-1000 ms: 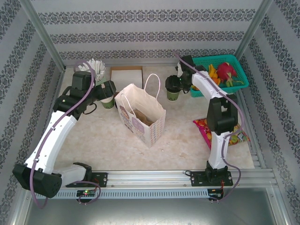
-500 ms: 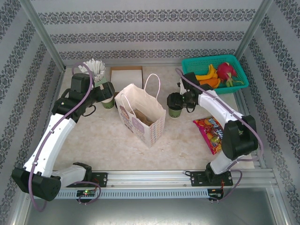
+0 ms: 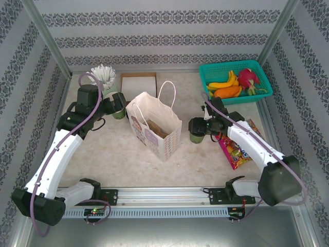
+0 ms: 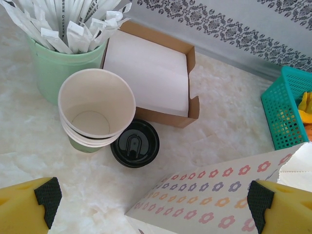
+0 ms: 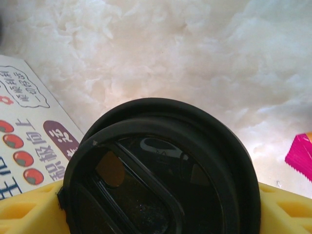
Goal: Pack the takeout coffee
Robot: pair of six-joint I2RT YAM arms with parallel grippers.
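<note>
While upright, lid (image 5: 161, 170) skyward, takeout coffee (image 3: 196, 137) in grip of right pincer (image 3: 197, 127); left pincer (image 4: 155, 197) wide, empty.

Paper bag (image 5: 29, 112): Chinese print, apparently "积极向上".

The takeout coffee (image 3: 196, 135) is a small paper cup with an olive-green side and a round black plastic lid (image 5: 161, 180). It is upright with the lid on, gripped by the right gripper (image 3: 198, 127). It is just to the right of the paper bag (image 3: 154, 131), not inside it.
</note>
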